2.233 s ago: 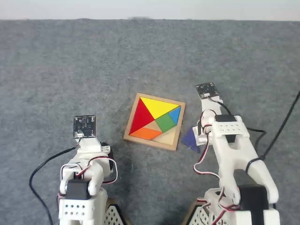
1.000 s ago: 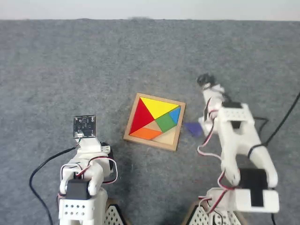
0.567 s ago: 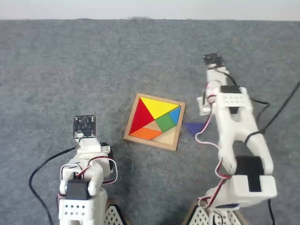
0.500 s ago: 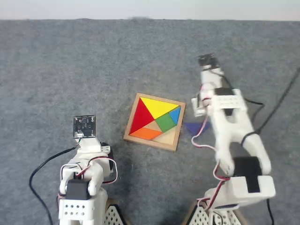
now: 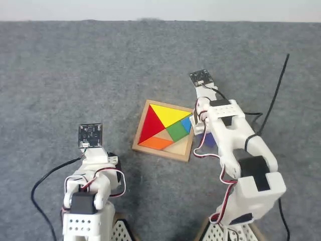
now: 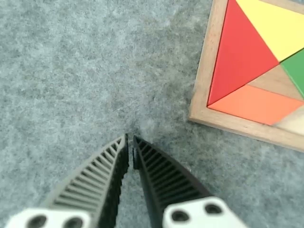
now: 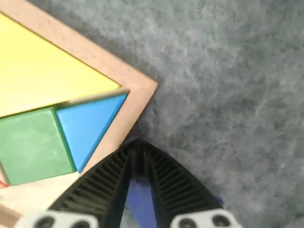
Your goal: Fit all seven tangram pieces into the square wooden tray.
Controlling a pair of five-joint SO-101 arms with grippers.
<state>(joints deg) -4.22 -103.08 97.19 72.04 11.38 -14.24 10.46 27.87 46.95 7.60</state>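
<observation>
The dark-blue flat tangram piece (image 7: 139, 202) sits beneath the ribbed black fingers of the right pincer (image 7: 137, 145), which are clenched on nothing. 1 corner of the piece pokes out past a finger. Just ahead of the fingertips is a corner of the square wooden tray (image 7: 137, 88), lying on the grey carpeted table (image 5: 75, 65). Nearest the pincer inside the tray are the small light-blue triangle (image 7: 90, 126) and the green square (image 7: 33, 142). Beyond them are the large yellow triangle (image 7: 42, 80), the large red triangle (image 6: 237, 61) and the orange piece (image 6: 251, 104), with bare wood showing between. The left pincer (image 6: 129, 138) is closed on nothing, low over the carpet, with the tray's rim near its tips.
</observation>
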